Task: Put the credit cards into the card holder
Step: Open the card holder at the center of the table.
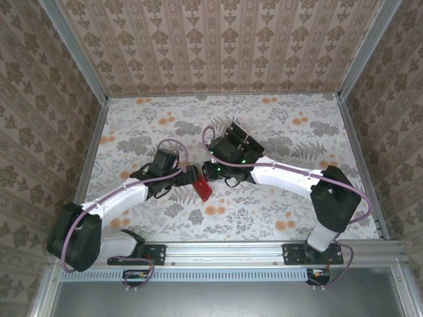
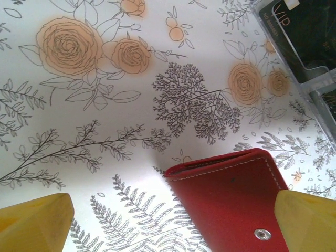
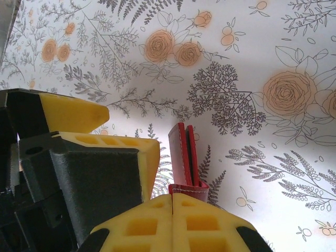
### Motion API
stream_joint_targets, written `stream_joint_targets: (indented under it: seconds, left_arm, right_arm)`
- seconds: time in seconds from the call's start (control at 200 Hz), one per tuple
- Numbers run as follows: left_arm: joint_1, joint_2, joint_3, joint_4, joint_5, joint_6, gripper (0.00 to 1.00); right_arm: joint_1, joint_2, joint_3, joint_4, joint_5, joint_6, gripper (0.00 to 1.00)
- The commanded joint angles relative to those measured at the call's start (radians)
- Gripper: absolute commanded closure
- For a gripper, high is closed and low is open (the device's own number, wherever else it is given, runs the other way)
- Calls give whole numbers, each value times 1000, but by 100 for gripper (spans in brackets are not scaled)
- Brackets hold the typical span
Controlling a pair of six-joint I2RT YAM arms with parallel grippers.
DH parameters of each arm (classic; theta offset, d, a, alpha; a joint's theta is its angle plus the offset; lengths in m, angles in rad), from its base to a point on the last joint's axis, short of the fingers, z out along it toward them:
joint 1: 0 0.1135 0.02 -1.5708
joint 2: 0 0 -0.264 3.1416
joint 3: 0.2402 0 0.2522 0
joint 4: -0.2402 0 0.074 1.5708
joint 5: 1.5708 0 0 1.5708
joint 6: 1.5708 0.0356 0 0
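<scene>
Right claw is shut, pinching the red holder, which is held up above mid-counter. Left claw gapes wide around it (contact unclear). The cards lie in a clear tray nearby. Likely step: opening the holder. Next, the left claw must catch its free flap.

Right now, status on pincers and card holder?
Left pincer open, straddling card holder. Right pincer shut on its edge. Credit cards in clear tray. No obstruction seen.

Under the left gripper and right gripper lies a tabletop printed with orange roses and grey ferns; damask-wallpapered walls rise beyond and beside them.
</scene>
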Motion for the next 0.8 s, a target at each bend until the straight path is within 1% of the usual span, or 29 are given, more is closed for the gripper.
stream_joint_targets:
  seconds: [0.0, 0.315, 0.795]
  left_arm:
    - [3, 7, -5, 35, 26, -27, 0]
    - [-6, 5, 8, 58, 24, -55, 0]
    - [-26, 78, 16, 120, 19, -98, 0]
  right_arm:
    - [-3, -31, -21, 20, -23, 22, 100]
    - [-4, -32, -24, 30, -36, 31, 100]
    - [-3, -46, -30, 36, -44, 39, 100]
